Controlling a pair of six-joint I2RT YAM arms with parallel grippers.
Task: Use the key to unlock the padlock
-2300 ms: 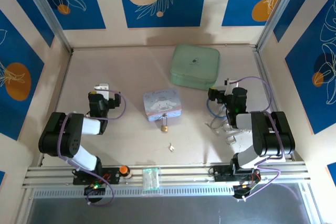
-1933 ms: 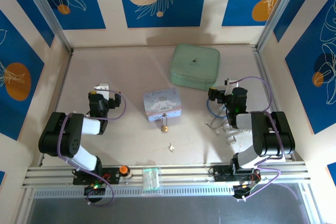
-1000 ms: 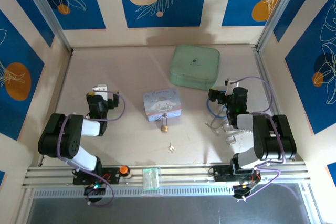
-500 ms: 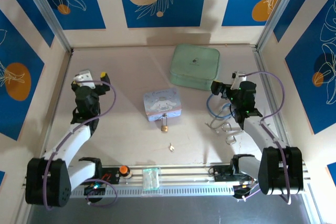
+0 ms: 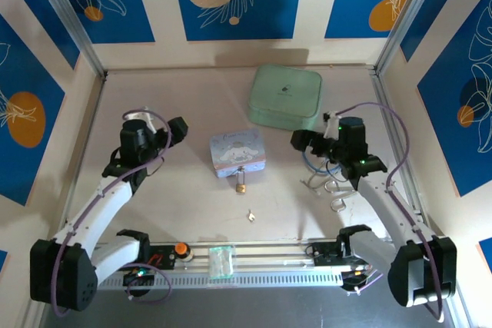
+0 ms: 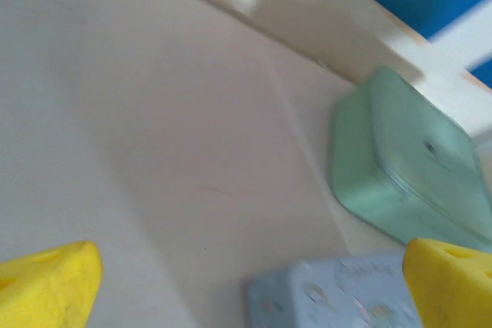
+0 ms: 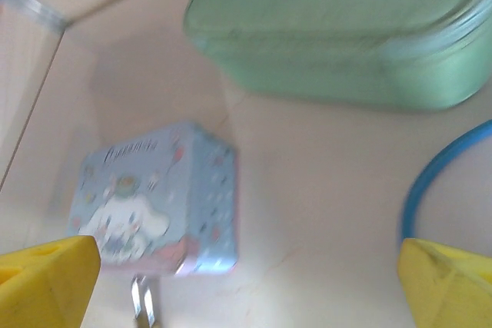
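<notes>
Two grippers hang over the beige table (image 5: 184, 205), one on each side of centre.

The left gripper (image 5: 177, 129) is over the left half and points toward the middle. In the left wrist view its yellow fingertips (image 6: 48, 286) sit at opposite lower corners, spread wide with nothing between them.

The right gripper (image 5: 299, 140) is over the right half and faces the middle. In the right wrist view its yellow fingertips (image 7: 46, 276) are likewise far apart and hold nothing.

The small brass-gold padlock (image 5: 241, 187) with a thin silver shackle lies near the table's centre. It touches the near side of the pastel blue-and-pink cartoon tin (image 5: 237, 151), shackle end toward the tin. Whether the shackle passes through a hasp cannot be told at this size. The right wrist view shows a silvery bit at the tin's near edge, too blurred to identify.

The tiny silvery metal key (image 5: 250, 215) lies flat on bare surface between the padlock and the near edge. It is apart from the padlock and slightly to its right. Both grippers are well apart from padlock and key.

The mint-green rounded square tin (image 5: 285, 97) sits toward the far edge, right of centre, apart from the cartoon tin, with its lid on.

A blue cable loop (image 5: 310, 160) and white wire loops (image 5: 327, 187) lie on the surface below the right arm.
</notes>
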